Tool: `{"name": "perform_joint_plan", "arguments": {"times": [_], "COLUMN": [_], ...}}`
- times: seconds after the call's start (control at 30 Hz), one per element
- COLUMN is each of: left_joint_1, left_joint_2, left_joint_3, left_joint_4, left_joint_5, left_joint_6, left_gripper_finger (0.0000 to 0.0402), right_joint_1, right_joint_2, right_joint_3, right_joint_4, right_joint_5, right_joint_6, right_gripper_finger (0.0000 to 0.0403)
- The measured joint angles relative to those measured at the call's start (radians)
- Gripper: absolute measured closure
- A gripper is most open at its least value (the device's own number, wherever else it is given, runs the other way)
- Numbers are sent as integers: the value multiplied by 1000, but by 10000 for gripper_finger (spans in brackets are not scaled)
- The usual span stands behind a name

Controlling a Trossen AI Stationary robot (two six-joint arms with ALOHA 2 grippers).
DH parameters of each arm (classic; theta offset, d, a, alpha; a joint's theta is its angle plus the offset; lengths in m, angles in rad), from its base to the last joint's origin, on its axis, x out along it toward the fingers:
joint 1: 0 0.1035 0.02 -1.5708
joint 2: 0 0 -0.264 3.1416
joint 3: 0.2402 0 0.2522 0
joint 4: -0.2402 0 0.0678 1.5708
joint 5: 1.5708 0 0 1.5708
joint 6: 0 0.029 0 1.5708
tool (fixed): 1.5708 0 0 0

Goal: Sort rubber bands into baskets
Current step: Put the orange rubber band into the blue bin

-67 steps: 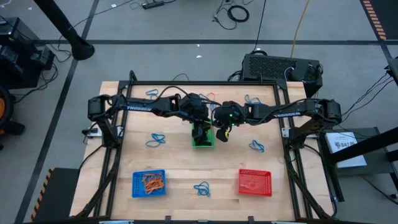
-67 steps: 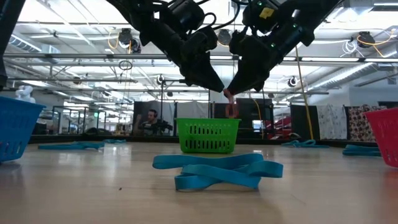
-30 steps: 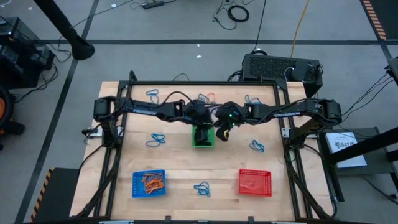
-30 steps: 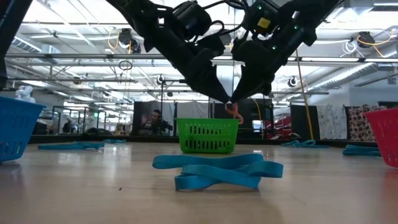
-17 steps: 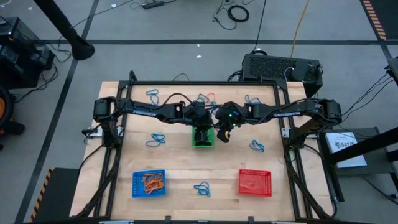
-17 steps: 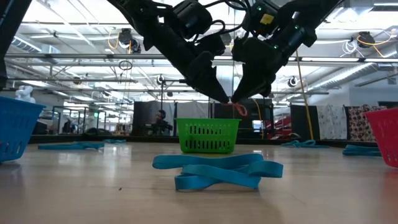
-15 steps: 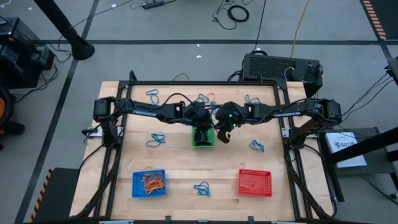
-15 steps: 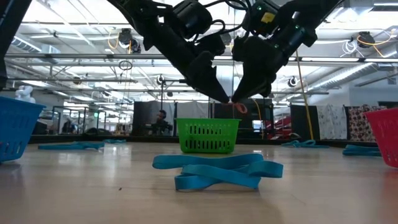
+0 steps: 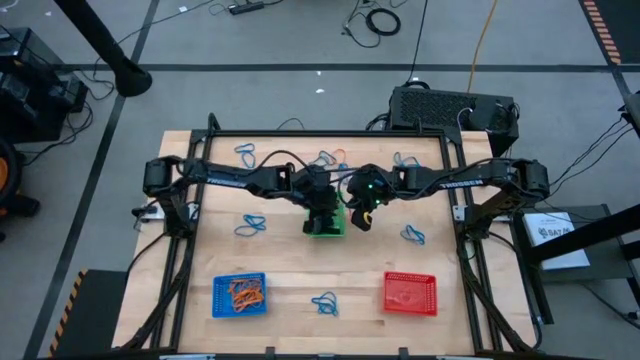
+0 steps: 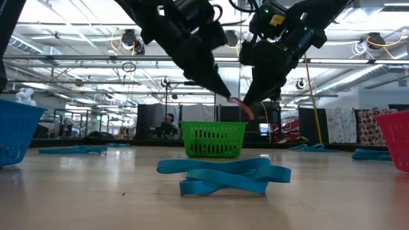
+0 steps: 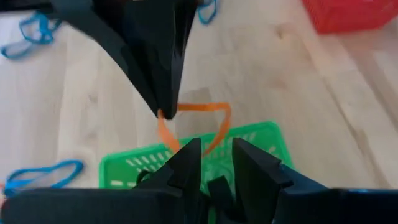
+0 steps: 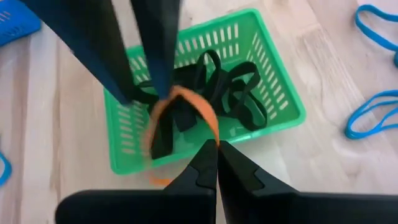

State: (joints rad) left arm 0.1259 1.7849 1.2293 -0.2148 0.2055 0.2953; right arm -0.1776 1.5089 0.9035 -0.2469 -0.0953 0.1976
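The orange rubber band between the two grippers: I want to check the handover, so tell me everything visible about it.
The orange rubber band is a thin, flat, flexible loop, hanging in the air above the green basket, which holds black bands. The shut right gripper pinches one end; the left gripper has a fingertip at the other. It touches neither basket nor table.

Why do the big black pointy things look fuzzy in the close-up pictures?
Right wrist view: the other arm's fingers sit close to the lens, so they blur, while the green basket stays sharper. Left wrist view: same blur, orange rubber band soft too.
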Motion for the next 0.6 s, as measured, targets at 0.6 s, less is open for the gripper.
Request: {"name": "perform_joint_plan", "arguments": {"times": [0.6], "left_joint_1": [-2], "left_joint_2": [55], "left_joint_3": [1], "left_joint_4": [103], "left_joint_5": [-35], "left_joint_6": [-75], "left_gripper_finger": [302], "right_joint_1": [3], "right_joint_2": [0], "right_joint_3": [-1], "right_joint_4": [26], "right_joint_5": [17], "right_joint_6": [-8], "right_gripper_finger": [403]}}
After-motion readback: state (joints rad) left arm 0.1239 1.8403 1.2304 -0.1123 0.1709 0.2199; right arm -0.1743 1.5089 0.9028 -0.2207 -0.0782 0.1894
